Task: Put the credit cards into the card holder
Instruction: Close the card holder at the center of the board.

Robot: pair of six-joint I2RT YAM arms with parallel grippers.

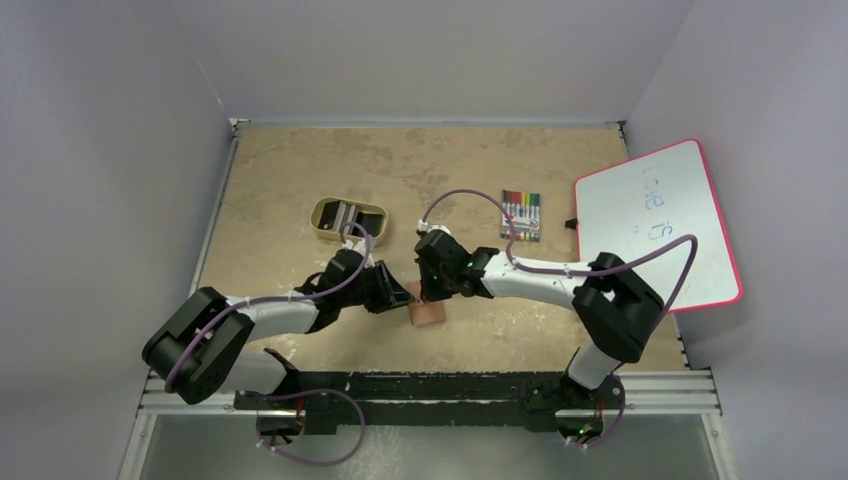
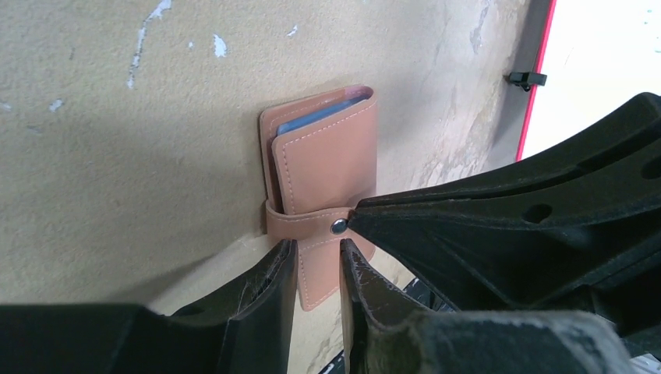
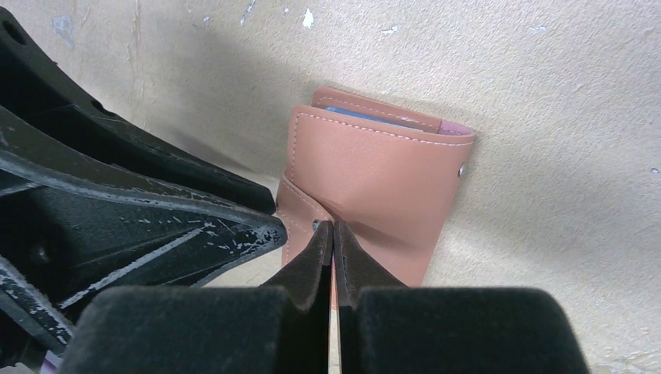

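The brown card holder (image 1: 428, 316) lies folded on the table between my two grippers, its strap wrapped round it with the snap button (image 2: 338, 226) showing. Blue-grey lining shows at its far edge (image 2: 319, 118). My left gripper (image 2: 316, 261) is narrowly open, its fingertips over the holder's near end (image 2: 319, 273). My right gripper (image 3: 334, 227) is shut, its tip touching the strap at the snap; it pinches the strap's end. The holder also shows in the right wrist view (image 3: 382, 179). Dark and grey credit cards (image 1: 346, 214) lie in the tan tray.
The tan oval tray (image 1: 322, 228) stands behind my left arm. A pack of coloured markers (image 1: 520, 214) lies at the back right. A whiteboard with a red rim (image 1: 660, 225) leans at the table's right edge.
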